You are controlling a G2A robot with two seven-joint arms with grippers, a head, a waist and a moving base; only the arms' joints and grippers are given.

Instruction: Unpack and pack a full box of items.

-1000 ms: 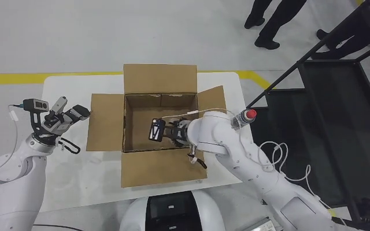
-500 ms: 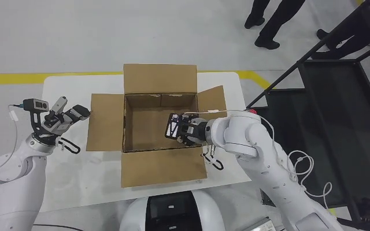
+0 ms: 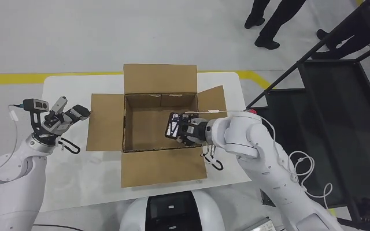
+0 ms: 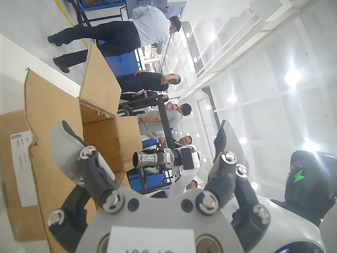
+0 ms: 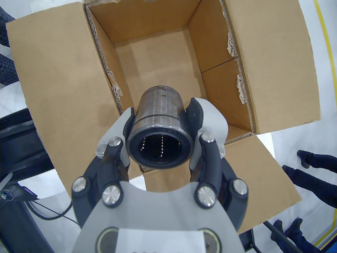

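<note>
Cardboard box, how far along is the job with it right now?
Done: the brown cardboard box stands with all four flaps folded out and its floor bare. In hand: the right tool is shut on a hollow grey metal cylinder, held over the box's opening near one wall. Left: that cylinder is not yet set down anywhere, and the left tool is open and holds nothing, off to the box's side.

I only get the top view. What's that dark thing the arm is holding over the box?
Observer: A hollow metal cylinder, pinched at its sides by the right gripper.
Operator: What's inside the hole?
Observer: Rows of tiny shiny dots line the bore.
Operator: Is the other gripper holding anything?
Observer: No. The left gripper is open and holds nothing, beside the box.
</note>
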